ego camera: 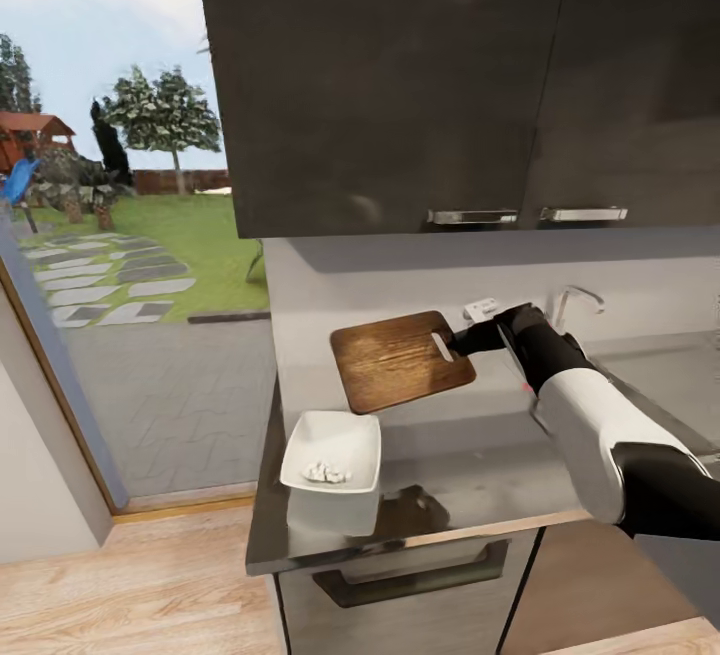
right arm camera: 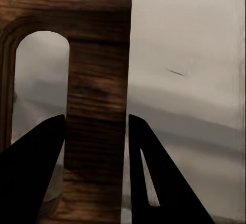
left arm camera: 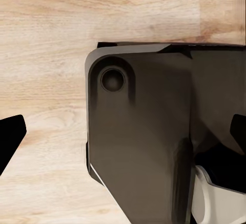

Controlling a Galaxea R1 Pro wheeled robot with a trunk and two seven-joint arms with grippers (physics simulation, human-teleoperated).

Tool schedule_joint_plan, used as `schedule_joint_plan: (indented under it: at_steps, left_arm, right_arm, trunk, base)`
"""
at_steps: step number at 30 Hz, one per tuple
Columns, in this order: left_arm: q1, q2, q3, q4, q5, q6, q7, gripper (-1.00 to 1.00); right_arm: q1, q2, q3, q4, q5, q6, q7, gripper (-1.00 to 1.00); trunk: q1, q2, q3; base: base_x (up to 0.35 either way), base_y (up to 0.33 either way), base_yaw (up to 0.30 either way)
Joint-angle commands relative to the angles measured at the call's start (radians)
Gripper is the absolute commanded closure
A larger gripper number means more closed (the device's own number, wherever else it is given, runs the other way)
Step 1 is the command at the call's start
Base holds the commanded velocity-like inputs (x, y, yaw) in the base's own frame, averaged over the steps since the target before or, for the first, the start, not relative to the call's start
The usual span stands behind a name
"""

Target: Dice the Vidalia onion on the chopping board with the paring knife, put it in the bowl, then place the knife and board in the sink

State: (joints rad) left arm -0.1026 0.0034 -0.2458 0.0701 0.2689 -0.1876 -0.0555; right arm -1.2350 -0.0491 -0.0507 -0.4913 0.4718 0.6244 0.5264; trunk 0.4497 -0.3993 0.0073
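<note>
— Where are we in the job?

— Late, I'd judge. Start with the room: glossy dark upper cabinets [ego camera: 450, 75] over a pale wall, a glass door to the garden far left of the chopping board [ego camera: 400, 360], light wood floor [ego camera: 130, 595] beneath. The grey countertop [ego camera: 480, 475] runs under the board, smooth and a bit reflective.

— And the board itself?

— Lifted off the worktop, tilted, held by its slotted end. The right gripper [ego camera: 468, 340] has its fingers [right arm camera: 36, 167] closed either side of the strip beside the slot. The tap [ego camera: 575, 300] stands just past that arm, so the sink should lie right of the board, though I can't make out the basin.

— The onion?

— Small pale pieces sit in the white bowl [ego camera: 333, 455], just below and left of the board. That reads as the diced onion, already delivered.

— So next?

— Carry the board rightward, past the tap, and lower it flat into the sink before letting go.

— The left gripper [left arm camera: 123, 142]?

— Hanging over the floor beside the robot's base, fingers spread wide, empty.
</note>
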Motion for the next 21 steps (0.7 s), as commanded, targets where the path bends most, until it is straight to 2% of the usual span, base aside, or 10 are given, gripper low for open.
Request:
schedule_joint_plan:
  at_steps: [1, 9, 16, 21]
  left_arm:
    - [-0.002, 0.000, -0.007, 0.005, 0.010, -0.007, -0.006, -1.00]
    - [-0.002, 0.000, -0.007, 0.005, 0.009, -0.009, -0.006, -1.00]
    - [-0.002, 0.000, -0.007, 0.005, 0.009, -0.009, -0.006, -1.00]
    - [-0.002, -0.001, -0.007, 0.005, 0.009, -0.009, -0.006, -1.00]
  right_arm:
    - [0.000, 0.000, -0.006, 0.000, 0.008, 0.002, 0.009, 1.00]
    - [0.000, 0.010, -0.006, 0.037, 0.003, -0.009, 0.015, 1.00]
    - [0.000, 0.012, -0.005, 0.068, -0.077, -0.026, 0.014, 1.00]
    - [0.000, 0.017, -0.005, 0.088, -0.085, -0.027, 0.013, 1.00]
  trunk:
    - [0.000, -0.001, 0.000]
    - [0.000, -0.001, 0.000]
    - [0.000, -0.001, 0.000]
    - [0.000, -0.001, 0.000]
  base:
    - [0.000, -0.312, 0.000]
    - [0.000, -0.319, 0.000]
    - [0.000, -0.320, 0.000]
    - [0.000, -0.320, 0.000]
